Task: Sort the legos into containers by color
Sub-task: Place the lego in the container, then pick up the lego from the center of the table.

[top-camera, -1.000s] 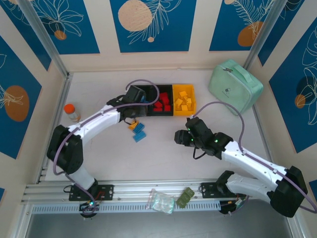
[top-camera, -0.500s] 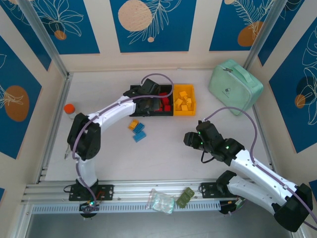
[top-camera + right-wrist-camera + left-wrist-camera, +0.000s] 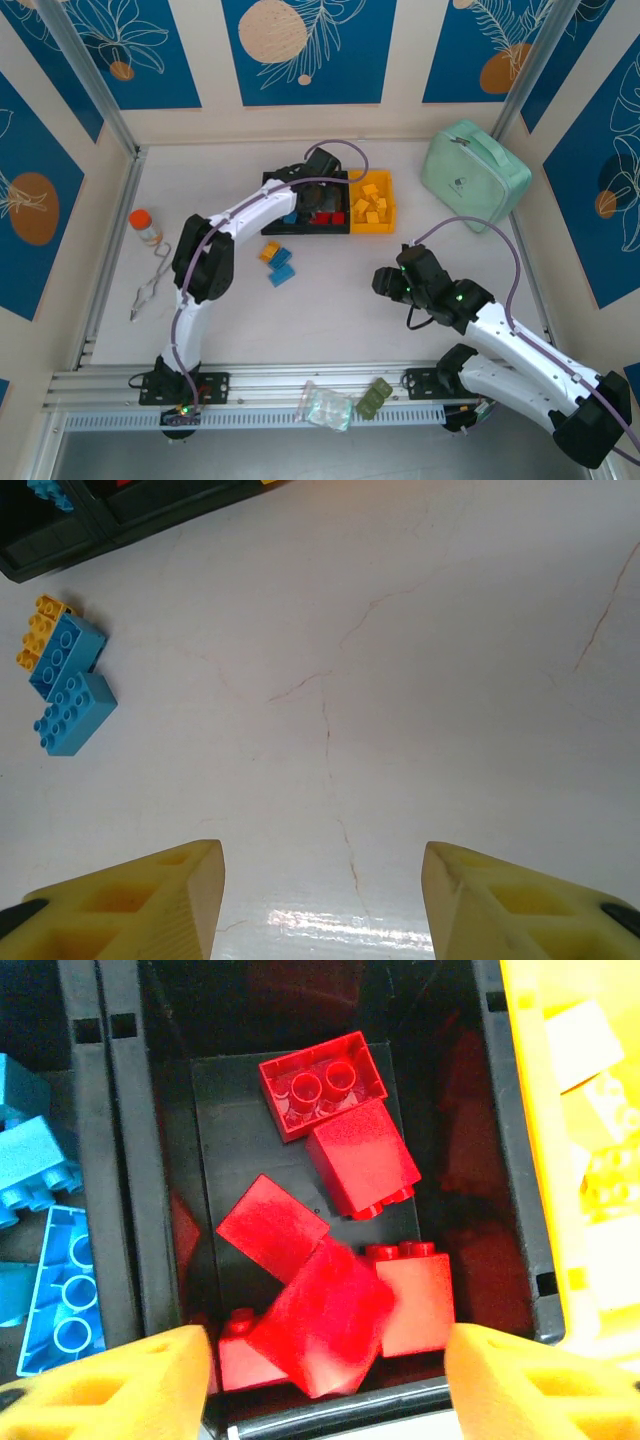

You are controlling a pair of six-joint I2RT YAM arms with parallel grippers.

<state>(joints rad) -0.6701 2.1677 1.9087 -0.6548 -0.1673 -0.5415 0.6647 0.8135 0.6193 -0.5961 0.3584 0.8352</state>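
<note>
Left arm reaches out over the row of bins. Left jaws hang above the middle black bin, spread wide and gripping nothing. A blurred red brick lies under the gap, touching neither finger, on top of the other red bricks in that bin. Blue bricks are in the black bin to its left, yellow bricks in the yellow bin

Not yet sorted: three loose bricks on the bench, one yellow and two blue, packed together just in front of the bins

Key relation: the cluster lies down and to the near-left of the left jaws, close by. Right jaws hover over bare bench, apart and empty, with the cluster well off ahead and to their left. Left arm reads as the nearer one

The blue bricks' long sides run at a slant to the bin row, so the wrist likely needs a turn to close across a short side. Judged destinations: blue to the left black bin, yellow to the yellow bin
</note>
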